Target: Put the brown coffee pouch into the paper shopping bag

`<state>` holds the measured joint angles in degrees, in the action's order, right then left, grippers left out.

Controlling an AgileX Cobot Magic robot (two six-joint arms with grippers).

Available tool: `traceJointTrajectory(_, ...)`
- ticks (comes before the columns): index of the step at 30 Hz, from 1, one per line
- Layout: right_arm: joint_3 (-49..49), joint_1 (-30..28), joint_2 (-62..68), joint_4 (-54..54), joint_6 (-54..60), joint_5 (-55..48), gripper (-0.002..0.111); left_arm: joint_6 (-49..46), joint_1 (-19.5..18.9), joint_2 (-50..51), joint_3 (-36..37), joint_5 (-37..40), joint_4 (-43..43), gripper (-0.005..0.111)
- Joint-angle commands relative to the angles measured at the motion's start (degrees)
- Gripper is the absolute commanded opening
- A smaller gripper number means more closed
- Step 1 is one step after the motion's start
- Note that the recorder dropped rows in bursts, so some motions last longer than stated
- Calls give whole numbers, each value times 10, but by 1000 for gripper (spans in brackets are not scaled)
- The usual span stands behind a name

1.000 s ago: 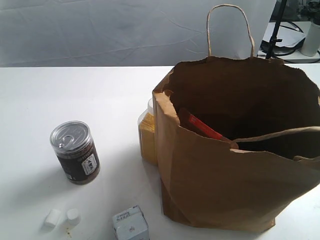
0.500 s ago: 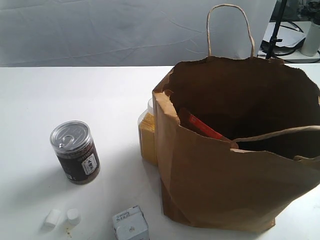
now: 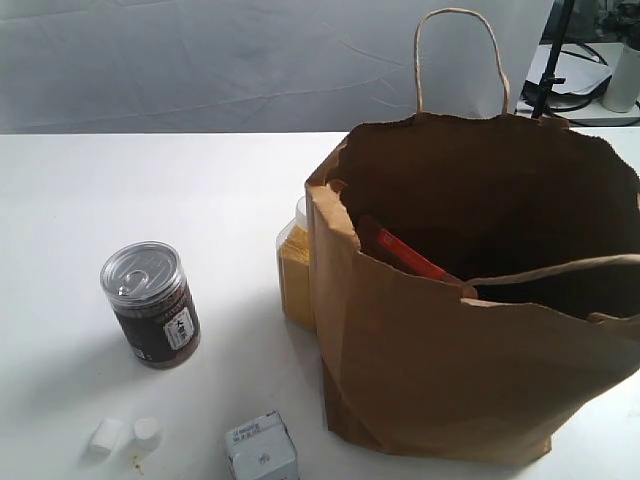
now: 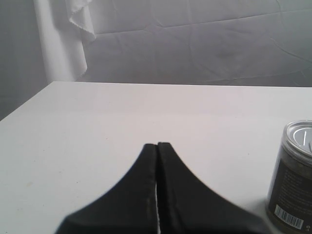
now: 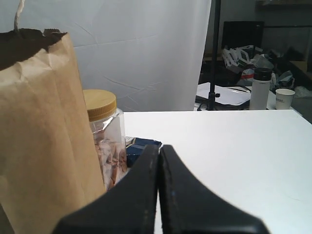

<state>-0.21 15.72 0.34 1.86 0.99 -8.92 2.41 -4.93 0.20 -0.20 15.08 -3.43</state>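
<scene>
1. Left hand (image 4: 157, 145): black fingers pressed together and holding nothing, over the white counter (image 4: 97, 122) near the dark cylindrical jar with a silver pull-tab lid (image 4: 292, 175).
2. Right hand (image 5: 159, 147): fingers likewise together and empty, raised beside the large brown kraft paper shopping bag (image 5: 44, 122) and a clear plastic jar with a yellow screw lid (image 5: 105, 136).
3. Flat brown coffee pouch with an orange-red top strip (image 3: 405, 255): inside the bag, leaning at a slant against the near wall, its strip showing below the crumpled rim. The placement looks complete.
4. Likely hazards:
   - the twisted paper loop handle (image 3: 560, 265) sags across the bag's mouth, so a hand passing close could snag it and drag the bag;
   - the bag's walls are soft and creased, so a sideways knock may tip it and spill the pouch;
   - a clear jar of yellow grains (image 3: 295, 270) stands against the bag's wall and could topple if the bag shifts.
</scene>
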Motion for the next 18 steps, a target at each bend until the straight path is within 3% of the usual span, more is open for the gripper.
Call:
traceJointTrajectory(1, 2, -4, -3, 3, -1, 7, 0, 2, -2, -2, 2, -2, -2, 0)
traceJointTrajectory(18, 2, 28, -3, 3, -1, 7, 0, 2, -2, -2, 2, -2, -2, 0)
